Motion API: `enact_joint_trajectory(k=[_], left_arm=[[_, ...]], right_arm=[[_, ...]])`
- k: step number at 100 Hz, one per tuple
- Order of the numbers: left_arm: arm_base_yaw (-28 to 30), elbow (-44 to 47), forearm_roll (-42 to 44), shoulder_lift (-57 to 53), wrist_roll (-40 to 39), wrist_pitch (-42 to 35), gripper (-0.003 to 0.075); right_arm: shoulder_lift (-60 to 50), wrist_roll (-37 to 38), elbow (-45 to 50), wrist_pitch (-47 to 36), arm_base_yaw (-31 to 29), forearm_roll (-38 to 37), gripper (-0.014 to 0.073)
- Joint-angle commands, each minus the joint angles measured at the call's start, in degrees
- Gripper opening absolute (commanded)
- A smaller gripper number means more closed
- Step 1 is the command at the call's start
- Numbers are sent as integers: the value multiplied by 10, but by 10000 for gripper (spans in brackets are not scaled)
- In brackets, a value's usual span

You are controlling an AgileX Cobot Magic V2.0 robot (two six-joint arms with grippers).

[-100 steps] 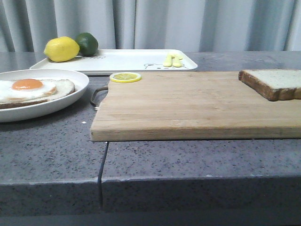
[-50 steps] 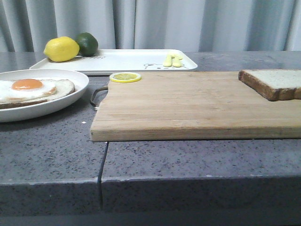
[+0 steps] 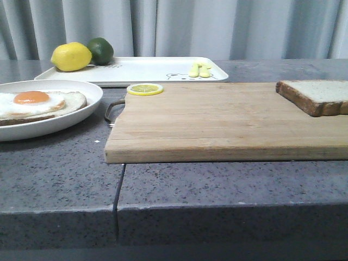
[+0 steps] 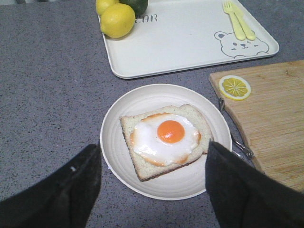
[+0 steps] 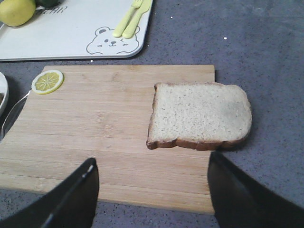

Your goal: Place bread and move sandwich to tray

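The bread (image 3: 318, 95) lies flat at the right end of the wooden cutting board (image 3: 217, 122); in the right wrist view the bread (image 5: 199, 115) overhangs the board's edge a little. My right gripper (image 5: 152, 190) is open and empty, above the board's near edge, short of the slice. The sandwich (image 3: 38, 103), one slice with a fried egg, sits on a round white plate (image 3: 76, 117) at the left. My left gripper (image 4: 152, 178) is open and empty above the plate's (image 4: 118, 156) near rim, the sandwich (image 4: 166, 137) just beyond. The tray (image 3: 147, 70) lies at the back. Neither gripper shows in the front view.
On the tray (image 4: 190, 38) lie a lemon (image 3: 70, 56), a lime (image 3: 101, 50) and a yellow fork and knife (image 3: 199, 69). A lemon slice (image 3: 144, 89) rests on the board's back left corner. The board's metal handle (image 3: 111, 111) points at the plate. Grey curtains hang behind.
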Motion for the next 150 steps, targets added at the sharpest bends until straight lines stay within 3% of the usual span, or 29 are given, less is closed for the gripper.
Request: enact_joint_trajectory(k=[1,25,38,61,82,114,150], left_arm=[[-4,-19,-9,3,0,-35,410],[-4,-19,-9,3,0,-35,397],[-4,-19,-9,3,0,-35,386],[-4,-19,-9,3,0,-35,386],[-4,-19,-9,3,0,-35,386],[-4,-19,-9,3,0,-35,386],[-4,-19,-9,3,0,-35,386]], right_arm=[[4,-1,-20,-35,-3,8,498],[18,-37,-20,-49,-6,8,498],[50,-68,-20,-49,-39,25,498],[114,-214,-20,-49,-161,195,498],[189,-297,-20,-43,-245,312,498],[283,-377,-20,-6,-307,435,498],[373,-468,-1,-3,-332,532,498]])
